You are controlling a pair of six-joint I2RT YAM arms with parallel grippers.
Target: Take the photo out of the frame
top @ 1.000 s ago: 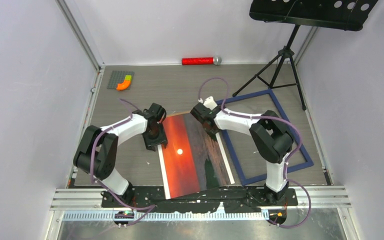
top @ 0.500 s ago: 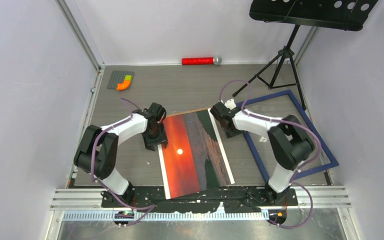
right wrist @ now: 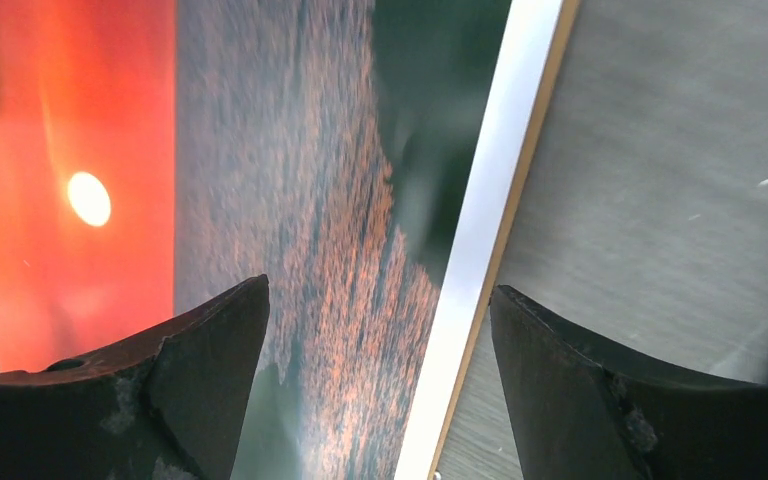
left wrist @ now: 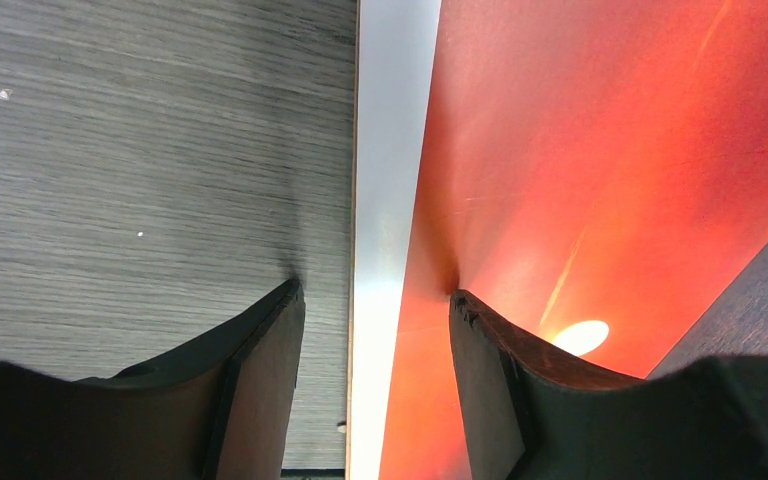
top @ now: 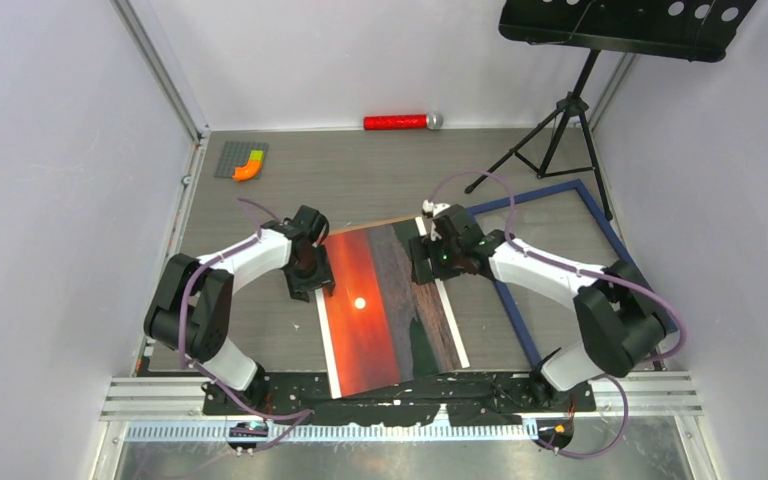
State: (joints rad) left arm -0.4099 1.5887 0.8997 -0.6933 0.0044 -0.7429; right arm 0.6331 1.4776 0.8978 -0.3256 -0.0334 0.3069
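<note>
Lying flat at the middle of the surface (top: 360, 180), the photo (top: 385, 300) runs lengthwise from 6 o'clock to 12 o'clock, with its red half toward 9 and its dark bands toward 3. The left fingers (top: 312, 283) stand open astride the white 9 o'clock edge, one tip over the red, one over bare wood. The right fingers (top: 426, 268), also open, straddle the 3 o'clock edge. The blue frame (top: 535, 194) lies farther toward 3 o'clock, apart from the photo. Both arms look equally near.
</note>
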